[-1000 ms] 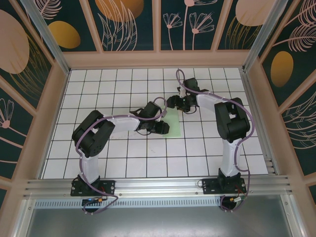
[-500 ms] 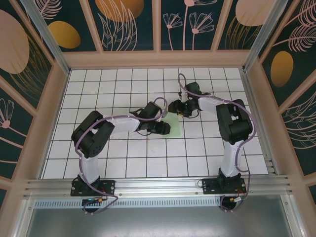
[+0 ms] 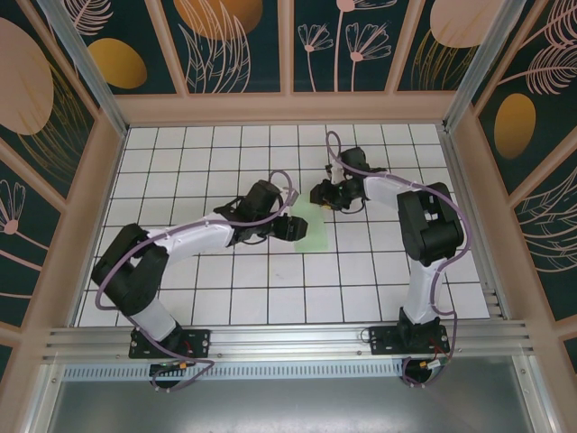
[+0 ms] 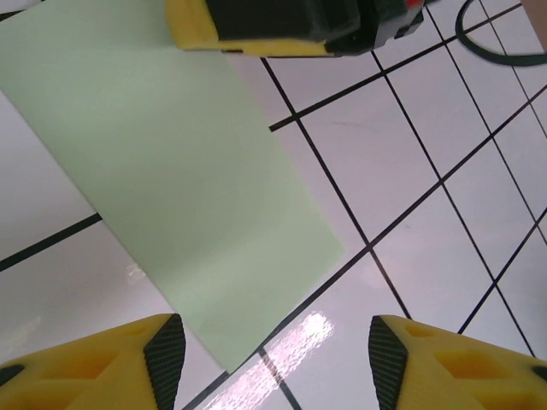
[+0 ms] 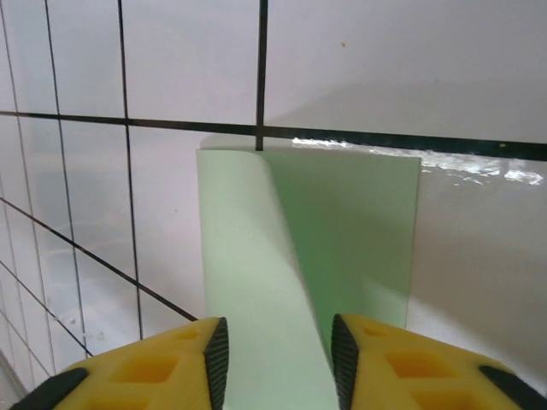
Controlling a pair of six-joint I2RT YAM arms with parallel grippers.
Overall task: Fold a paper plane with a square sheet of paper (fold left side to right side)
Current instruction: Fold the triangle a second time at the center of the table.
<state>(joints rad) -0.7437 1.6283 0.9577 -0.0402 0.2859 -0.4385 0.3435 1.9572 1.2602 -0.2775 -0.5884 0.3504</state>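
Observation:
The square sheet of paper (image 3: 315, 231) is pale green and lies on the tiles as a narrow rectangle. In the right wrist view one layer (image 5: 253, 273) curls up off the flat part (image 5: 359, 231) and runs between my right gripper's jaws. My right gripper (image 5: 279, 363) sits at the paper's far end (image 3: 317, 193); its pads stand a narrow gap apart, not pressed together. My left gripper (image 4: 269, 359) is open and hovers by the paper's near-left corner (image 3: 292, 225), with bare tile between its fingers. The paper (image 4: 171, 162) lies flat there, with my right gripper (image 4: 282, 26) at its far end.
White grid tiles (image 3: 270, 289) cover the table. Wooden walls (image 3: 288, 108) frame it at the back and sides. A metal rail (image 3: 288, 343) with both arm bases runs along the near edge.
My left gripper has opened wider and its arm has lifted it higher above the table. My right gripper has narrowed around the raised paper layer at the far edge.

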